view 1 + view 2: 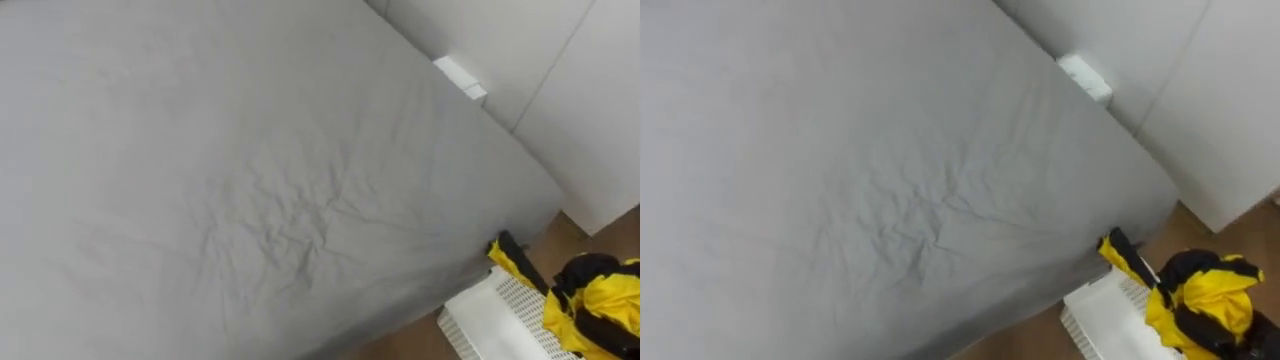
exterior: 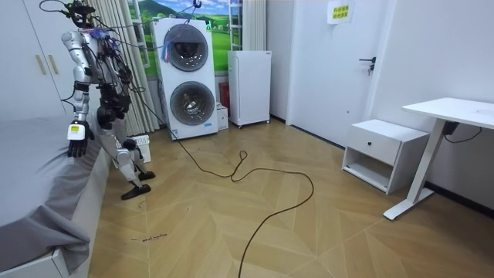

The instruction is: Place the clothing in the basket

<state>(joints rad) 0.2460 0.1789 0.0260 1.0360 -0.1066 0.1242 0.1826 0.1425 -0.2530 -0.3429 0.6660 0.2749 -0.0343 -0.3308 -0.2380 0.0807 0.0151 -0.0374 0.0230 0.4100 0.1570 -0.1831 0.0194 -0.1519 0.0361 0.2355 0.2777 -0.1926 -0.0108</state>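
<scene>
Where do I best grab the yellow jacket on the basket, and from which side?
Probably the bunched yellow hump of the jacket, from above: it stands highest over the basket, and its folds give the fingers something to close on.

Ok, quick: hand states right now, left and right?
Left hand: open; it hangs beside the edge of the bed.
Right hand: nearly closed, most likely on something.
</scene>
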